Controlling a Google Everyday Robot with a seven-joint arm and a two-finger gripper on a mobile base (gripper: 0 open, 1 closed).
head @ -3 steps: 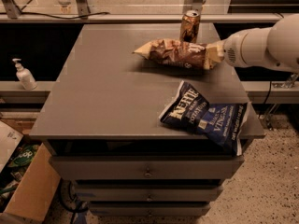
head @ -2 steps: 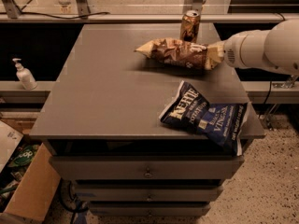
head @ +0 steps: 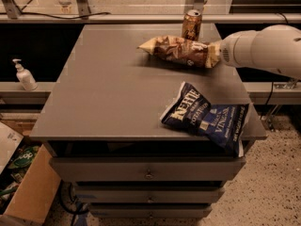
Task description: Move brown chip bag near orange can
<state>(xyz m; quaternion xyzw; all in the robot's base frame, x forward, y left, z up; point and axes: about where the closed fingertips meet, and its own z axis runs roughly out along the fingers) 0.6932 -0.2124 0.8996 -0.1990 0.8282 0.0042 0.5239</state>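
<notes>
The gripper [head: 217,55] sits at the cream-tan end of the brown chip bag [head: 181,51], hidden behind the white arm [head: 263,48], so whether it clasps the bag cannot be told. The bag lies flat, stretching away from the gripper toward the table's [head: 113,93] middle, with the orange can [head: 191,25] just behind it. To finish well, lift away gently without dragging the crinkly bag or knocking the can. The dark blue Kettle chip bag [head: 207,117] lies well apart. Compared with a second ago, the gripper and the brown bag have shifted slightly.
</notes>
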